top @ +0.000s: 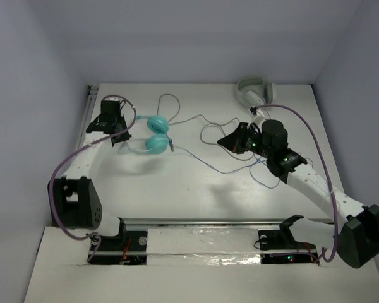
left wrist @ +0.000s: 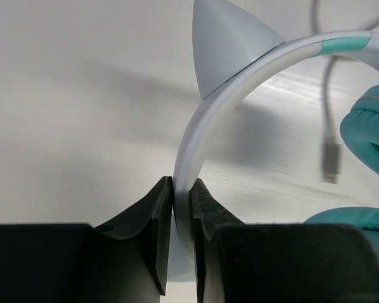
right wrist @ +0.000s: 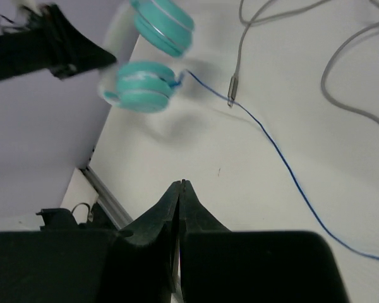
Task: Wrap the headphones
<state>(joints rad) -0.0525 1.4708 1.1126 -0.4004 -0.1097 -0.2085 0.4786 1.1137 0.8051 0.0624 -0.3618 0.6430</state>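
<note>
The headphones [top: 156, 134] have teal ear cups [right wrist: 155, 82] and a white headband [left wrist: 202, 126], and they are at the back left of the table. My left gripper [left wrist: 181, 189] is shut on the headband, which is pinched between both fingers. In the top view the left gripper [top: 123, 136] is just left of the cups. The thin blue cable [right wrist: 271, 142] trails from one cup across the table toward the right arm. My right gripper [right wrist: 180, 184] is shut, above the table, and nothing shows between its fingers. In the top view the right gripper [top: 222, 142] is right of the headphones.
Grey-white headphones [top: 252, 91] lie at the back right. Their grey cable [right wrist: 237, 57] loops across the middle, and its plug [left wrist: 331, 164] lies close to the teal cups. A metal rail [top: 202, 222] runs along the table's near edge.
</note>
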